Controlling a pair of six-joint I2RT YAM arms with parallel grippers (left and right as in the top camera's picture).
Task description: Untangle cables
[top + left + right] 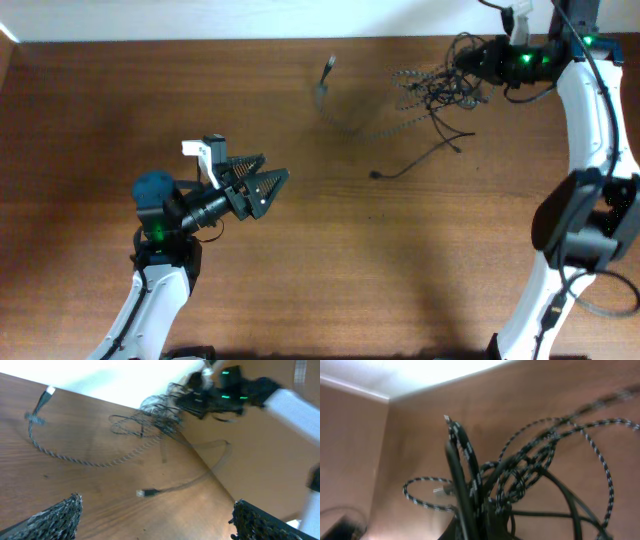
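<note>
The braided black-and-white cable [345, 122] runs from its plug [329, 65] in a curve to a tangle [440, 88] at the back right. The thin black cable [415, 160] trails out of the tangle and ends in a plug [376, 175]. My right gripper [472, 64] is shut on the tangle and holds it well above the table. In the right wrist view, braided loops [470, 460] and black strands [570, 495] bunch at the jaws [490, 515]. My left gripper [262, 183] is open and empty, well left of the cables; its view shows the braided cable [75, 460] and the black plug [142, 493] ahead of its jaws [160, 525].
The brown wooden table [400, 260] ends at a white wall along the back edge [200, 40]. The right arm's white links [585, 110] and thick black wiring stand along the right side. The left arm's base [160, 250] is at the front left.
</note>
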